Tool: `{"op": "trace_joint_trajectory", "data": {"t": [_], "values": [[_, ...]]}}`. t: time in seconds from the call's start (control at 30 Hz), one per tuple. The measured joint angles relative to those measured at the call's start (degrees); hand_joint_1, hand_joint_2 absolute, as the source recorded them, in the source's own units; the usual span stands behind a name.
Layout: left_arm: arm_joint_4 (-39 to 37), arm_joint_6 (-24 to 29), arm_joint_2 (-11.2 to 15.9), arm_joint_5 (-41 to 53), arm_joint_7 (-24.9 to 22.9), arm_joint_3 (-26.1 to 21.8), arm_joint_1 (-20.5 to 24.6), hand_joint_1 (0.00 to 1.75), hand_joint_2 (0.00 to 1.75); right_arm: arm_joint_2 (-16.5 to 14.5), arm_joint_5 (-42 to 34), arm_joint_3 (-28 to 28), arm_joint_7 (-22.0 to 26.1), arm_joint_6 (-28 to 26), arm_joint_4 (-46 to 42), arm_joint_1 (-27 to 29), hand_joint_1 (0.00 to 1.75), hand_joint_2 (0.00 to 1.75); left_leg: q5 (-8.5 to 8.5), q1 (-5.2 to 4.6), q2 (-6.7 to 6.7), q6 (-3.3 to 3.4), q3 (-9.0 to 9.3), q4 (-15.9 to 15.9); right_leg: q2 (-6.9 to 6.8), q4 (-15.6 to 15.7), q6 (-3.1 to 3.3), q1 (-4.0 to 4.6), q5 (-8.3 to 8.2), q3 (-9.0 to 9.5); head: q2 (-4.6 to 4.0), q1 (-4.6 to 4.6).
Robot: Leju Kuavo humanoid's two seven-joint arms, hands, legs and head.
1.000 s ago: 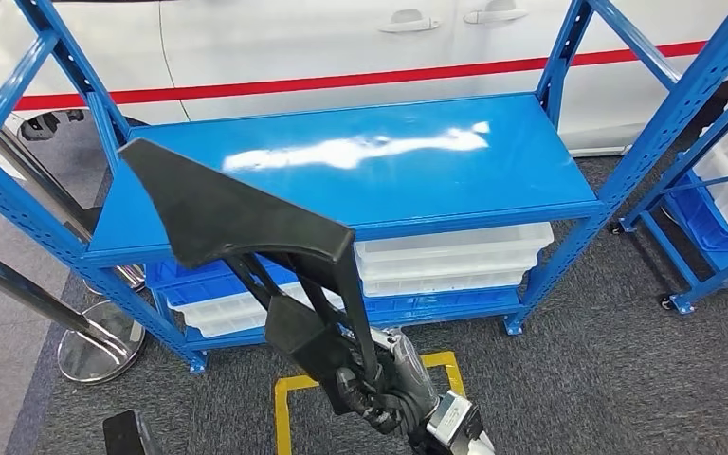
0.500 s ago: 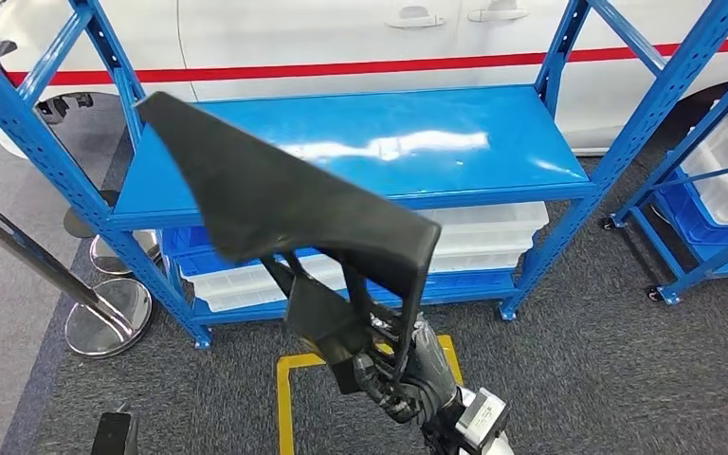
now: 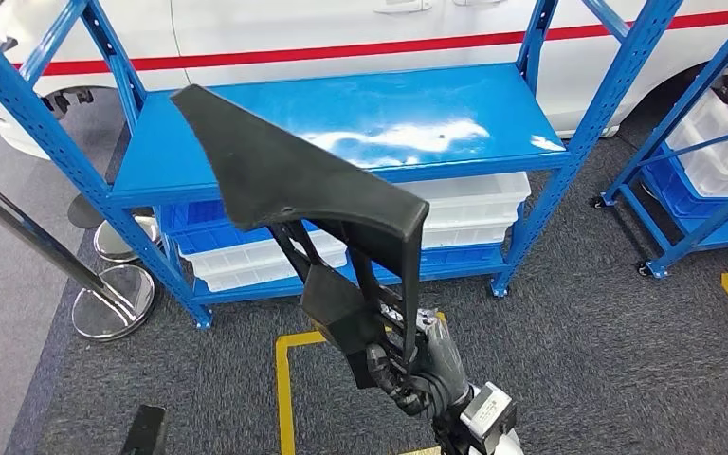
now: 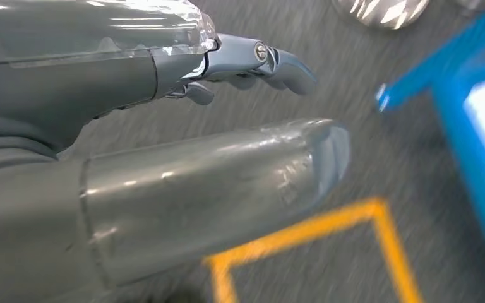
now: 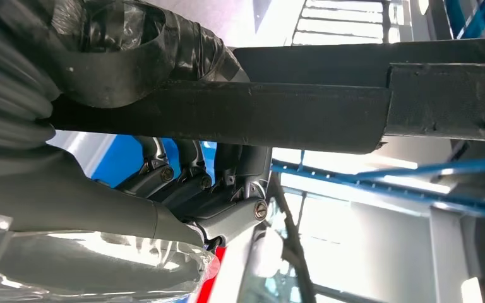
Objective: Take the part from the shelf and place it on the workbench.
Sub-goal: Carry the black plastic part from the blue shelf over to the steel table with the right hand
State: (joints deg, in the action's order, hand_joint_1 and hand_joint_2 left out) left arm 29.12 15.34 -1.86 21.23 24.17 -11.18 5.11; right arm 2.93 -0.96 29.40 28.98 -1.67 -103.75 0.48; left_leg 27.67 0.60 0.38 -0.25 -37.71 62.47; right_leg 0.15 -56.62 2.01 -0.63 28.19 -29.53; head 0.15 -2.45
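Observation:
A large black angular part [image 3: 294, 175] with a broad flat panel and thin struts stands raised in front of the blue shelf [image 3: 360, 114]. My right hand [image 3: 422, 374] grips it by its lower struts, low in the head view. In the right wrist view the part's dark bar [image 5: 290, 104] crosses the hand [image 5: 183, 183], whose fingers curl around it. The shelf's top board is bare and shiny. My left hand [image 4: 164, 158] hangs over the grey carpet with thumb and fingers apart and nothing in it.
White trays [image 3: 464, 213] lie on the shelf's lower level. A white car with a red stripe [image 3: 341, 28] stands behind. A chrome post base [image 3: 112, 301] sits at the left, a second blue rack [image 3: 711, 180] at the right. Yellow floor tape [image 3: 284, 379] marks the carpet.
The whole picture has shifted, so the camera has moved. The black part stays in my right hand and has swung a little to the right in the picture.

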Motion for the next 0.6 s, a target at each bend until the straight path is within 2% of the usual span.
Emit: {"op": "trace_joint_trajectory", "data": {"t": [0.03,0.07,0.1,0.13,0.17,0.2,0.27,0.3,0.33,0.4,0.43,0.47,0.53,0.57,0.6], "values": [[1.7,-0.5,-0.7,0.6,-1.4,0.0,-0.8,0.00,0.00,-0.2,-0.3,-0.4,-0.3,0.0,-0.1,0.5,1.75,1.75,2.73,0.09,-0.01,-0.17,-1.09,3.5,0.21,0.0,0.19,0.04,-0.50,-0.62,0.00,0.01],[3.2,-0.9,-1.3,1.2,-2.3,0.0,-1.5,0.00,0.00,-0.5,-0.6,-0.8,-0.6,-0.1,-0.1,1.0,1.75,1.75,4.73,0.17,-0.02,-0.34,-2.06,7.2,0.43,-0.1,0.19,0.09,-0.93,-1.26,0.00,0.01],[4.3,-1.2,-1.7,1.6,-2.8,-0.1,-2.1,0.00,0.00,-0.6,-0.7,-1.3,-0.7,-0.2,-0.1,1.7,1.75,1.75,5.63,0.22,-0.01,-0.48,-2.53,9.9,0.76,-0.3,0.11,0.14,-1.32,-1.91,0.00,0.01],[4.9,-1.3,-2.0,1.8,-3.1,-0.5,-2.7,0.00,0.00,-0.7,-0.9,-1.8,-0.8,-0.4,-0.1,2.4,1.75,1.75,5.40,0.25,-0.03,-0.57,-2.12,10.8,1.15,-0.5,-0.02,0.14,-1.65,-2.52,0.00,0.01],[5.2,-1.4,-2.1,1.8,-3.3,-1.0,-3.2,0.00,0.00,-0.7,-0.9,-2.2,-0.9,-0.6,-0.1,3.2,1.75,1.75,4.26,0.31,-0.14,-0.60,-0.51,9.4,1.62,-0.8,-0.20,0.12,-1.90,-3.08,0.00,0.01],[5.2,-1.6,-2.2,1.7,-3.4,-1.8,-3.7,0.00,0.00,-0.7,-0.9,-2.7,-0.9,-0.9,-0.2,3.9,1.75,1.75,2.82,0.41,-0.58,-0.57,2.12,5.8,2.12,-1.1,-0.39,0.09,-2.10,-3.57,0.00,0.01],[4.3,-2.3,-2.2,1.1,-2.7,-3.8,-4.3,0.00,0.00,-0.9,-0.8,-3.6,-1.0,-1.7,-0.6,5.3,1.75,1.75,1.65,0.60,-2.91,-0.28,7.30,-2.0,3.01,-1.8,-0.87,0.07,-2.33,-4.36,0.00,0.01],[3.0,-2.8,-2.0,0.8,-1.8,-5.2,-4.5,0.00,0.00,-1.0,-0.6,-4.0,-1.1,-2.4,-0.8,6.0,1.75,1.75,1.71,0.59,-3.87,-0.09,8.63,-4.2,3.44,-2.0,-1.18,0.07,-2.47,-4.63,0.00,0.01],[1.5,-3.4,-1.7,0.5,-0.7,-6.5,-4.6,0.00,0.00,-1.1,-0.3,-4.4,-1.1,-3.4,-1.0,6.8,1.75,1.75,2.05,0.53,-4.34,0.11,9.05,-4.9,3.90,-2.1,-1.54,0.06,-2.66,-4.85,0.00,0.01],[-1.4,-4.0,-1.2,0.3,1.3,-9.4,-5.0,0.00,0.00,-1.1,0.6,-5.5,-1.0,-6.1,-1.7,9.0,1.75,1.75,1.74,0.56,-3.27,0.70,8.98,-5.2,4.84,-2.2,-2.31,0.07,-3.00,-5.11,0.00,0.01],[-2.3,-4.1,-1.0,0.3,1.9,-10.5,-5.2,0.00,0.00,-1.1,1.0,-6.1,-0.8,-7.5,-2.1,10.4,1.75,1.75,1.52,0.67,-2.63,1.11,8.93,-5.4,4.56,-2.7,-2.61,0.10,-2.63,-5.43,0.00,0.00],[-3.1,-4.0,-0.9,0.4,2.4,-11.6,-5.4,0.00,0.00,-1.1,1.3,-6.7,-0.6,-9.0,-2.6,11.8,1.75,1.75,1.25,0.78,-1.96,1.55,8.82,-5.6,3.77,-4.2,-2.86,0.13,-1.52,-6.18,0.00,-0.01],[-3.8,-4.1,-0.8,0.6,2.9,-13.6,-6.0,0.00,0.00,-1.1,1.8,-8.1,-0.4,-11.5,-3.4,14.2,1.75,1.75,0.91,0.68,-0.56,2.13,8.45,-5.8,1.50,-10.4,-3.27,0.05,2.45,-9.02,0.00,-0.04],[-3.9,-4.3,-0.9,0.9,3.0,-14.6,-6.3,0.00,0.00,-1.1,2.0,-8.8,-0.3,-12.7,-3.8,15.4,1.75,1.75,0.84,0.55,0.21,2.24,8.27,-5.8,0.84,-14.3,-3.48,-0.04,4.38,-10.69,0.00,-0.03],[-3.9,-4.7,-1.0,1.2,3.1,-15.6,-6.6,0.00,0.00,-1.1,2.1,-9.4,-0.3,-13.8,-4.1,16.6,1.75,1.75,0.81,0.46,1.00,2.29,8.15,-5.7,0.52,-17.1,-3.68,-0.14,5.44,-11.78,0.00,-0.04]]}}
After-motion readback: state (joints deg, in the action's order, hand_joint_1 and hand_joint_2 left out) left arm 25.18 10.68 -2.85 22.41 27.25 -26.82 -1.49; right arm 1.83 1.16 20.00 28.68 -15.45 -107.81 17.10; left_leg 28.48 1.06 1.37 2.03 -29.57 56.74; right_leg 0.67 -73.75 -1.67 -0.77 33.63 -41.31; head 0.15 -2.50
